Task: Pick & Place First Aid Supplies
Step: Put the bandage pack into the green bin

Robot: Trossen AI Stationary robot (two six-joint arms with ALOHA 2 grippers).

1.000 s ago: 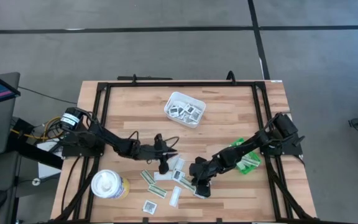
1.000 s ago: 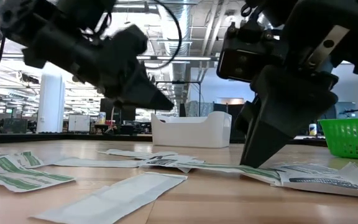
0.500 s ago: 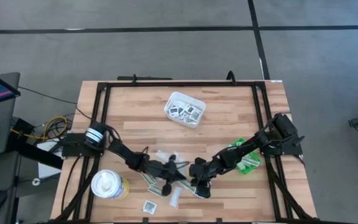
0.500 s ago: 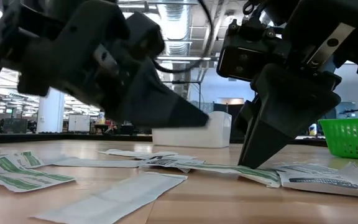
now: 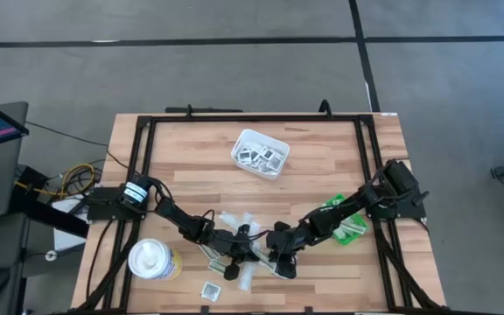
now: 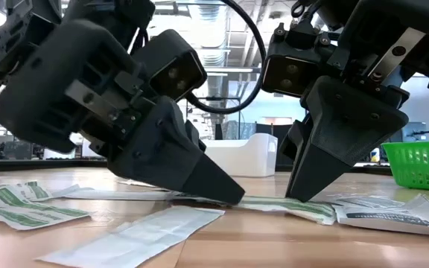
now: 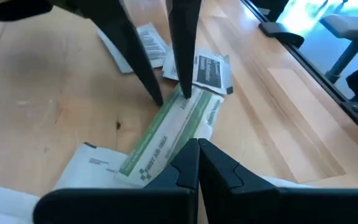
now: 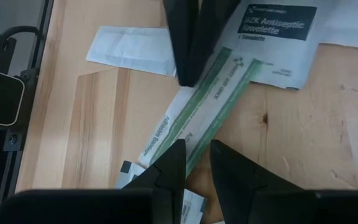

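Low view: both grippers meet over one green strip (image 6: 289, 206) lying flat on the table (image 6: 274, 249) among scattered packets (image 6: 21, 202). My left gripper (image 6: 226, 195) is clenched tight at one end of the strip, though whether it has the edge pinched I cannot tell; the right gripper (image 8: 194, 158) stands slightly parted over the other end. A second ago the left hung open, farther back. The strip looks light, thin and floppy, best pinched at an end.

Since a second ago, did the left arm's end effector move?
Yes. In the high view the left end effector has moved away from the white tray, toward the table's front edge, onto the green-striped packet.
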